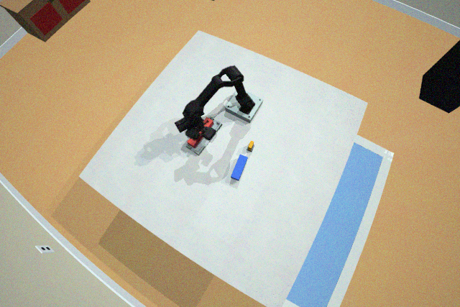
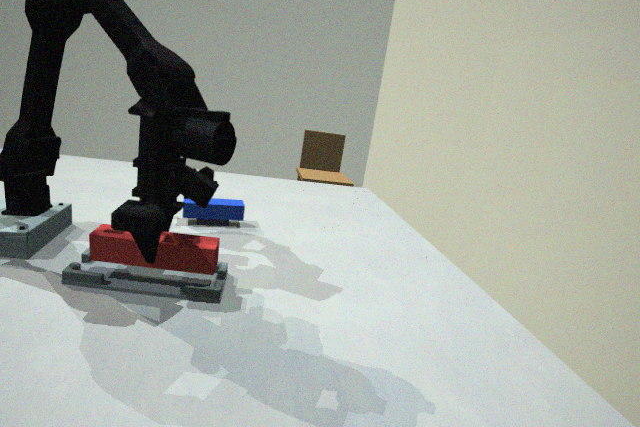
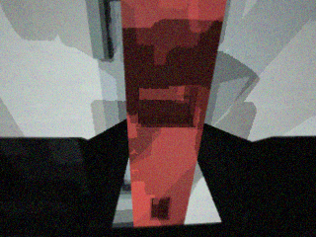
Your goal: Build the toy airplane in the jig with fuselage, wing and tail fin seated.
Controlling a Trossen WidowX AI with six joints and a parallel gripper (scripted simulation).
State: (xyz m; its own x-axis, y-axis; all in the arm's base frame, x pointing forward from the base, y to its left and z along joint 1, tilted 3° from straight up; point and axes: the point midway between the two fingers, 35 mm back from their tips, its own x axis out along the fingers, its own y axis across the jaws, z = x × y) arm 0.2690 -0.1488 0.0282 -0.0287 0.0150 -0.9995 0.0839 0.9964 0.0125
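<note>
The red fuselage [image 1: 193,142] [image 2: 191,254] [image 3: 165,163] is level and lengthwise over the grey cradle [image 1: 200,148] [image 2: 202,294] [image 3: 97,30]. In the exterior view a small gap shows under it, so it hangs just above the cradle floor. My gripper [image 1: 200,134] [image 2: 150,255] [image 3: 160,123] points down and is shut on the fuselage's sides near its middle. The wrist view shows the large wing socket and the small tail socket, both empty. The blue wing [image 1: 239,167] [image 2: 222,209] lies raised on a low support. The orange tail fin [image 1: 250,144] is near the wing's end; the arm hides it in the exterior view.
The arm's grey base plate [image 1: 256,107] [image 2: 15,244] stands close behind the cradle. The wing and fin are to one side of the cradle on the white table [image 1: 282,203]. A chair [image 2: 323,151] stands beyond the table.
</note>
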